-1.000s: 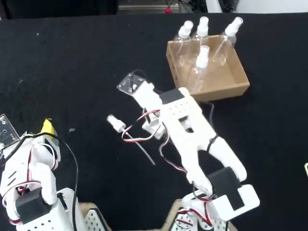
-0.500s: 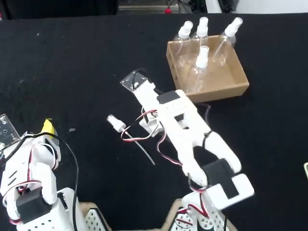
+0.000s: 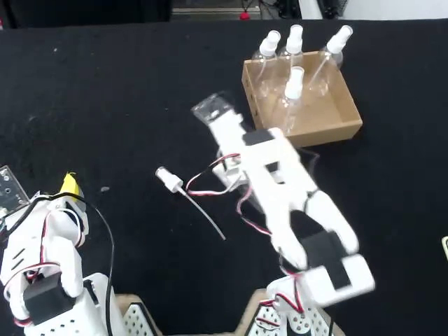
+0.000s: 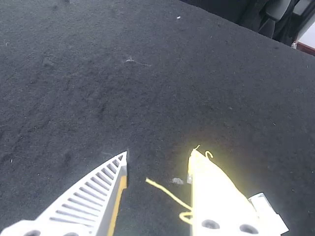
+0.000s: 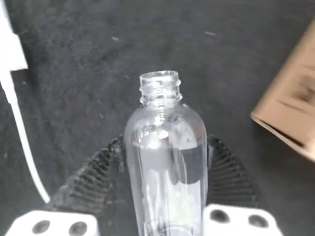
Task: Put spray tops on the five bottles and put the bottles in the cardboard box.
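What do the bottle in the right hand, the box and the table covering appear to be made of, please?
The bottle in the right hand: clear, glossy plastic, probably; the background shows through it and it carries bright highlights, though glass cannot be excluded. The box: brown matte cardboard, with plain dull walls. The table covering: black matte fabric or felt, judging by its lint-flecked, unreflective surface.

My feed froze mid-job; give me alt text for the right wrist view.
A clear bottle with no top is gripped in the right gripper over the black table. A loose spray top lies to one side, a corner of the cardboard box to the other.
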